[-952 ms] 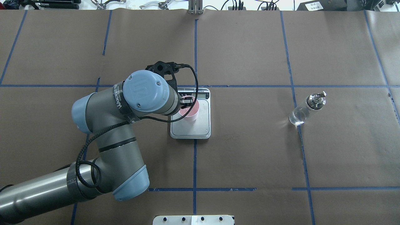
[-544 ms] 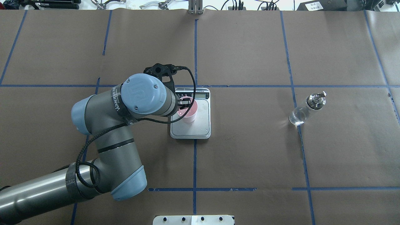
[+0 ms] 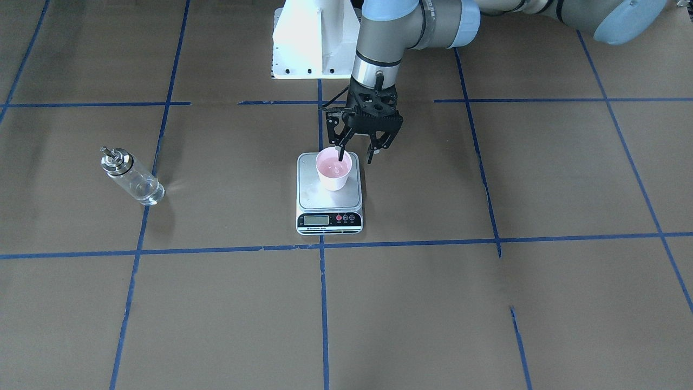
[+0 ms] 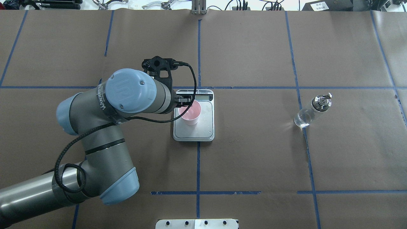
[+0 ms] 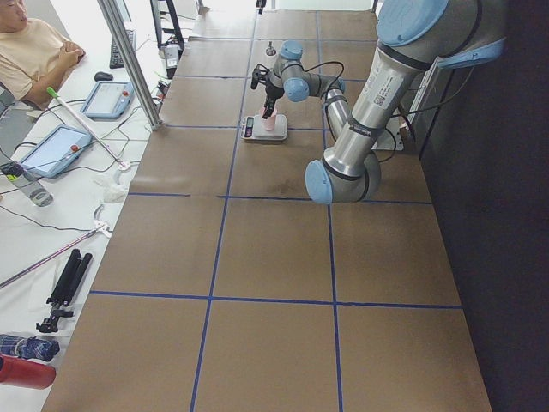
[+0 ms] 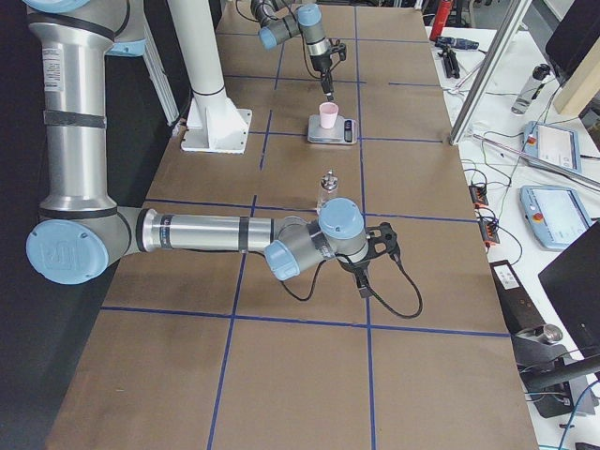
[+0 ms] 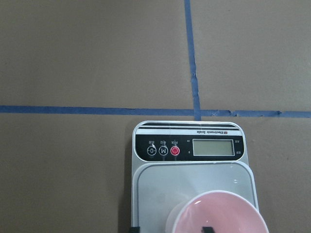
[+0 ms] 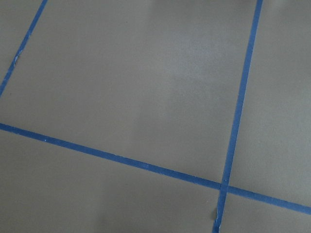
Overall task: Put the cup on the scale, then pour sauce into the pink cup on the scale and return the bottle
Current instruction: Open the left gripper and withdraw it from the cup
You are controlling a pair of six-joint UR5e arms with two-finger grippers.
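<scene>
Brown-papered table (image 4: pixel 254 159) with blue tape lines. Near side: right gripper (image 6: pixel 363 279), opening impossible to tell, the nearer one to upright bottle (image 6: pixel 327 190) beyond it. Farther: cup (image 3: pixel 334 170) standing on scale (image 3: pixel 311 197), left gripper (image 3: pixel 355 156) spread wide just above its rim, empty.

I see a pale pink cup (image 3: pixel 334 172) and a silver scale (image 3: pixel 311 189) with a black strip and red button. The bottle (image 3: pixel 136 183) is clear, silver-capped; the brown table (image 3: pixel 487 303) carries blue grid lines.

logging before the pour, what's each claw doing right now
Left claw: open, gripping nothing, over the cup on the scale.
Right claw: cannot tell if open or closed.
</scene>
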